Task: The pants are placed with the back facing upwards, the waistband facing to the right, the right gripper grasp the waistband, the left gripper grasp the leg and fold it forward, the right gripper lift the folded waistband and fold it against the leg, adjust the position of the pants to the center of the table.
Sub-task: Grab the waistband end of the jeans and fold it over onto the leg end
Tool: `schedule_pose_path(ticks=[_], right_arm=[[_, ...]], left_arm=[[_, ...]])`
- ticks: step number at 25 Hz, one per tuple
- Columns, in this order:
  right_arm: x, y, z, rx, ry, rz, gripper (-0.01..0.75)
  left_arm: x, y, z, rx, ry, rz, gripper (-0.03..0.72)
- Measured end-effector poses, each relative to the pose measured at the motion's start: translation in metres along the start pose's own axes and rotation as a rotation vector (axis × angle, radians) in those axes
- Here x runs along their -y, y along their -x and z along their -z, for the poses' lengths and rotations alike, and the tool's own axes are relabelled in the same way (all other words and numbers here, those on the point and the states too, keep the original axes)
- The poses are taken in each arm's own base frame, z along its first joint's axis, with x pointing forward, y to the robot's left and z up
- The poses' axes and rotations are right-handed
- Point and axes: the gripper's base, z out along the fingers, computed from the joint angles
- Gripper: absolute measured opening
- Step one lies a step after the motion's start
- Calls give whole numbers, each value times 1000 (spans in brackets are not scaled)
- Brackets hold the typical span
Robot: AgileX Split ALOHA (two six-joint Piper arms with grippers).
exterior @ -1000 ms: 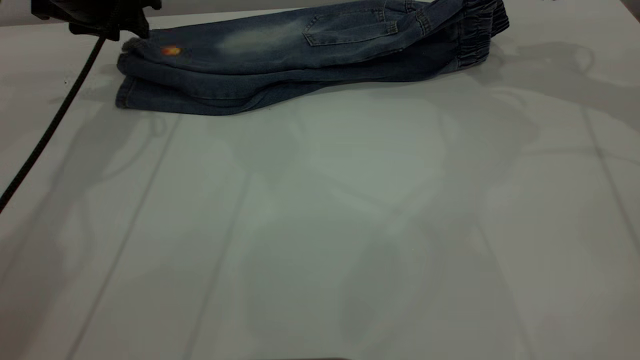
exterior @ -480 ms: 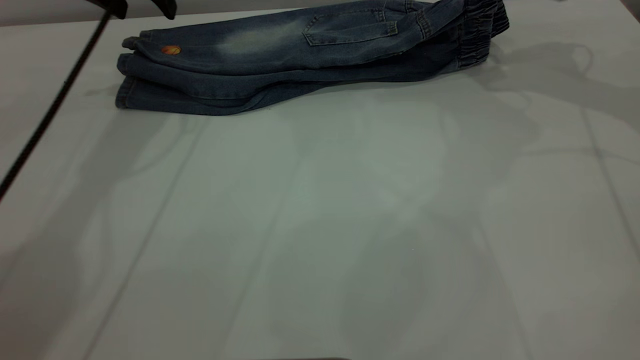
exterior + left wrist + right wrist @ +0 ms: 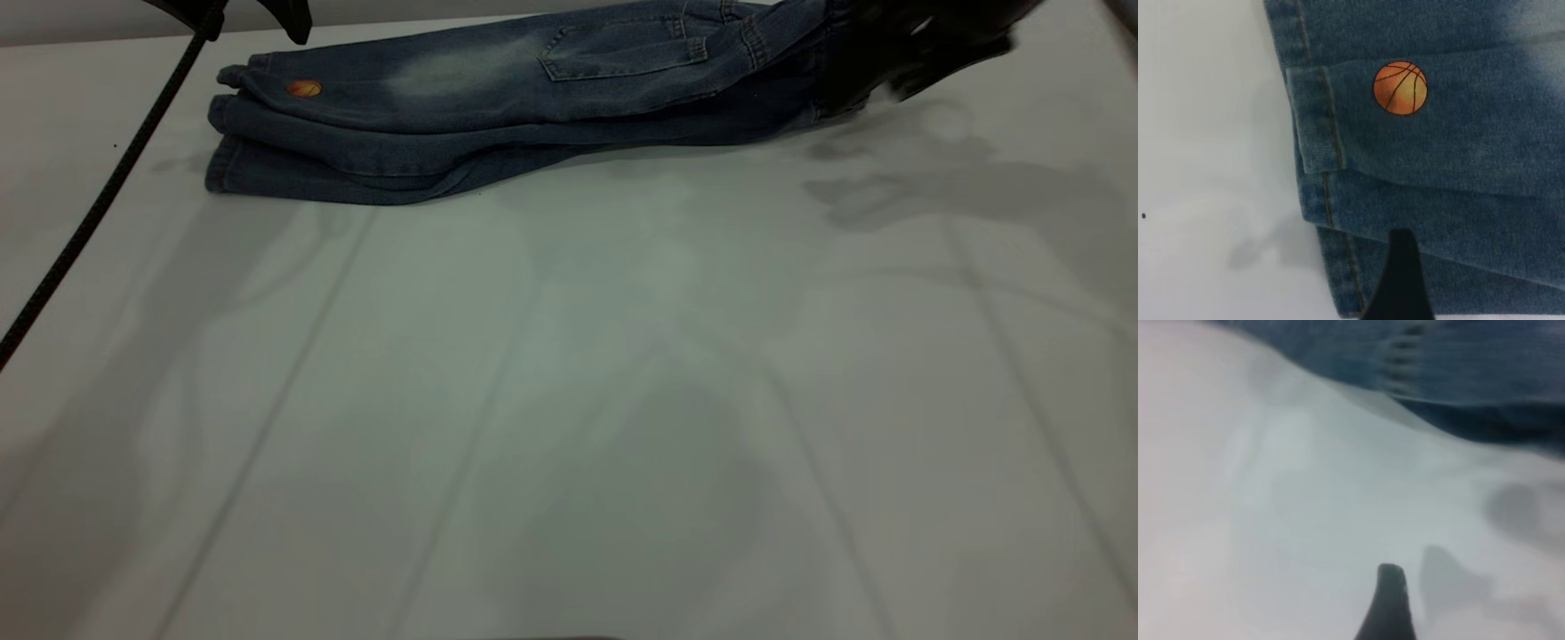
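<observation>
Over at my right gripper (image 3: 925, 49), low by the waistband (image 3: 831, 93) end of the pants (image 3: 498, 107), I can't tell how its jaws stand; the exterior view shows only a dark mass against the denim, and the wrist view shows one fingertip (image 3: 1388, 600) above bare table (image 3: 569, 400) with the gathered band ahead of it and apart. I judge the first fold done: the pants lie doubled lengthwise, one leg stacked on the other, back pocket and pale patch on top. What's left, as I read it, is lifting the waistband over toward the leg (image 3: 293, 93), then shifting the bundle to the table's centre, since it sits at the far edge. Farther out from that tool, at the hem end, my left gripper (image 3: 244, 11) hangs above the leg's cuff with fingers spread and nothing between them, the printed basketball (image 3: 1400, 88) just beyond its fingertip.
</observation>
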Motion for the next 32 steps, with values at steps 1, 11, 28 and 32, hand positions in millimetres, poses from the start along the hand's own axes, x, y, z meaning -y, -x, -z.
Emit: schedule_pose_path(ticks=[1,11,28,32], right_arm=[[-8,2,-7,-1,-12,29,529],[-25,9,-50,110,-222,112,528],[-30,69,-30,408,-123,-264,528],[-38,62,-31,319,27,-254,521]], left_arm=[[0,0,0,0,0,0,556],[1,0,0,2,-7,11,556],[1,1,0,13,-7,11,556],[1,1,0,12,-7,-4,556]])
